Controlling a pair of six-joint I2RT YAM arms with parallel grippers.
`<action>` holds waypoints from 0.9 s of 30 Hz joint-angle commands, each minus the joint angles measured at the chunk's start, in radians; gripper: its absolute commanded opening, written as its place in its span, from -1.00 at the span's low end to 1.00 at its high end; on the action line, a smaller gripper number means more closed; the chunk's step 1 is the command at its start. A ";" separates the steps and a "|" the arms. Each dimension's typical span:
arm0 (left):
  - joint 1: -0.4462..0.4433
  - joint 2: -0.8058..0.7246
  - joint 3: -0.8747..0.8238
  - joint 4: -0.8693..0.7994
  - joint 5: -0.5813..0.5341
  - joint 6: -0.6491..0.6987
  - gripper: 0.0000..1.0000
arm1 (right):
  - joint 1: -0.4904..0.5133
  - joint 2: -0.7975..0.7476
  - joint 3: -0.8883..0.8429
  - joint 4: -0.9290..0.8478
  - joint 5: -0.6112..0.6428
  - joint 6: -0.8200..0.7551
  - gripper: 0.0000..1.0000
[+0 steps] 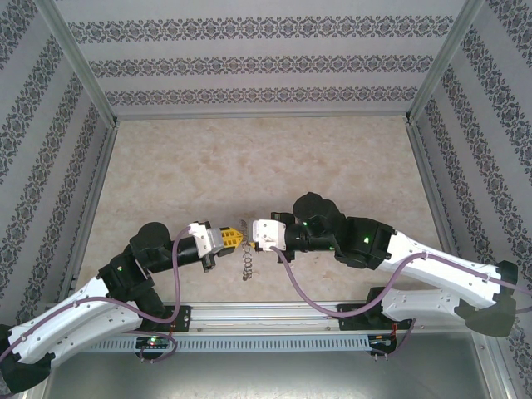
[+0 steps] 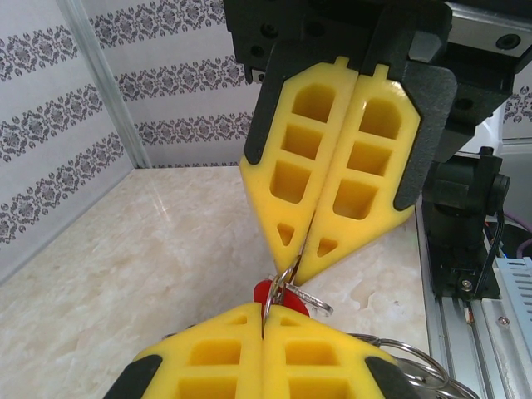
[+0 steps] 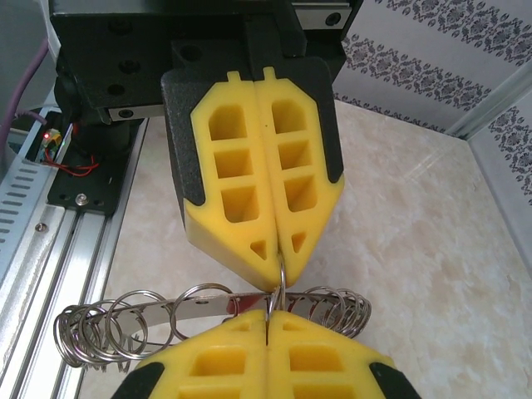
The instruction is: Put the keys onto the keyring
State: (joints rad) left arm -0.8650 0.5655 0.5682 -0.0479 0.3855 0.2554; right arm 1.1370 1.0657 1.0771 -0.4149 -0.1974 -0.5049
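Marbled bench (image 1: 249,166) lies under the keyring (image 3: 199,303), clamped by the closed right pincer (image 3: 268,320); touching it, a thin metal ring sits in the closed left pincer (image 2: 264,317). Light, stiff, slippery metal, probably: grip flats.

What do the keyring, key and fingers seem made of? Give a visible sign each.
The keyring looks like shiny grey metal: glinting wire loops. The key is probably smooth red plastic. The fingers seem matte yellow plastic, with pocketed faces.
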 commanded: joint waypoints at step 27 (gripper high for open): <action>-0.020 -0.015 0.018 0.003 -0.017 0.015 -1.00 | 0.016 -0.079 -0.044 0.026 0.119 0.017 -1.00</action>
State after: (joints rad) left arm -0.8707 0.5648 0.5682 -0.0647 0.3756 0.2558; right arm 1.1545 1.0000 1.0527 -0.3664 -0.1844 -0.4973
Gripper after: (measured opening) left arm 0.060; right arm 0.044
